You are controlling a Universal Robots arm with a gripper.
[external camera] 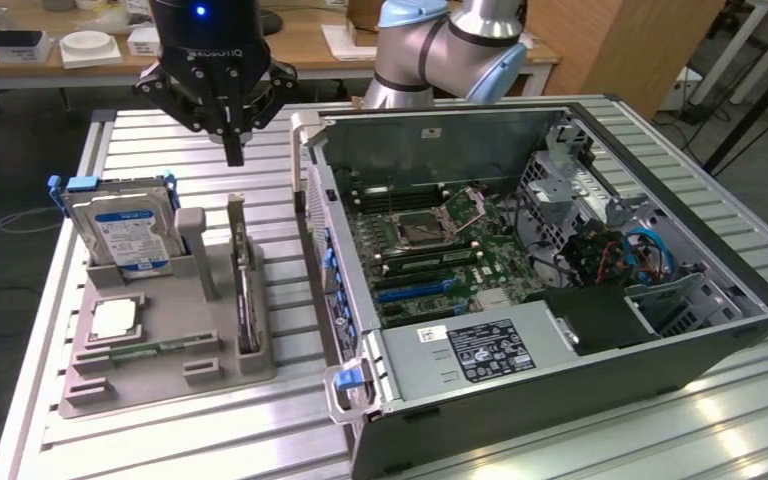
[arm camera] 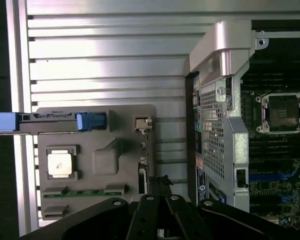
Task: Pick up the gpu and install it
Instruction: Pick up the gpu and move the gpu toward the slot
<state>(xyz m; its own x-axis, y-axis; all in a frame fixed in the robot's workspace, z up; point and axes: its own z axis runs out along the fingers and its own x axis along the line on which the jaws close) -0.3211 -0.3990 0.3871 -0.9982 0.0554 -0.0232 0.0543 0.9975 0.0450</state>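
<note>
I judge this the approach, nothing picked yet: my black gripper [external camera: 233, 150] hangs shut and empty above the thin dark green-black gpu card [external camera: 243, 290], which stands on edge in the grey plastic tray [external camera: 157, 385]. Gripping it calls for parted, aligned fingers.

I'm looking straight down past my gripper [arm camera: 160, 181], fingers pressed together with nothing between them, their tips in line with one end of the gpu [arm camera: 144, 150]. The gpu stands on edge in a slot of the grey holder [arm camera: 105, 165], along the side nearest the computer case [arm camera: 225, 145]. That holder also carries the hard drive [arm camera: 50, 121] on edge with blue rails, a square processor chip [arm camera: 60, 164] lying flat and a green memory stick [arm camera: 85, 191] beside it, all on the slatted metal table [arm camera: 105, 60], while the open case shows its processor socket [arm camera: 282, 112].
</note>
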